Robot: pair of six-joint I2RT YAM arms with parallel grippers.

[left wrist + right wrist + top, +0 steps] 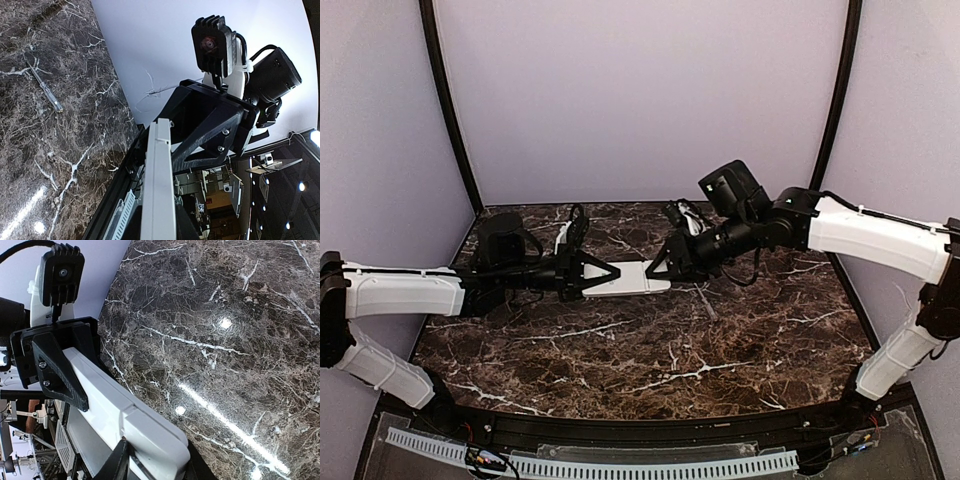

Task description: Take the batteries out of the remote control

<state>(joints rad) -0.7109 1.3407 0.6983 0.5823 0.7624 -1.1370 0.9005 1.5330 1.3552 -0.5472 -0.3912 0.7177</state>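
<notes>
The remote control [632,279] hangs level above the middle of the dark marble table [620,370], its long axis running left to right, held up off the surface. At the remote's left end the left gripper [608,275] has its fingers drawn narrow and clamped on the white body; from the right wrist camera that black gripper [55,365] is seen biting the far end of the bar [125,415]. At the remote's right end the right gripper [658,270] straddles the casing with a finger on either side at a fairly narrow gap, but whether the pads actually press on the plastic I cannot tell from these angles. On the table to the right of the remote and a little nearer than it lies a thin clear rod-like tool [706,302], flat and apart from both arms
</notes>
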